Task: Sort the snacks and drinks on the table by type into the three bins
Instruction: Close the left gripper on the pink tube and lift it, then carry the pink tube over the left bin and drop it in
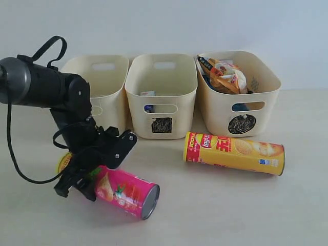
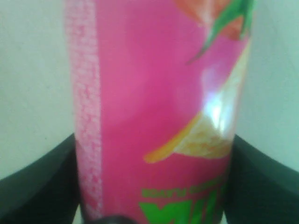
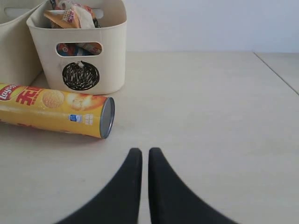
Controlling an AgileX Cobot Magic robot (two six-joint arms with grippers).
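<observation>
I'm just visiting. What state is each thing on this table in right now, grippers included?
Pink tube, lying on the table, gripped near its middle.
Left gripper, closed on the pink tube's sides.
Right gripper, shut, empty.
Yellow tube, lying on its side, untouched, in front of the circle bin.
Circle bin, holding crinkly bags.
Square bin, holding a small carton.
Third bin, contents hidden.

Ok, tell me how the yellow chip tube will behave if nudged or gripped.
The yellow chip tube lies on its side, so a sideways nudge would probably roll it. Its straight, undented wall suggests stiffness. The glossy print may slip when pinched.
</observation>
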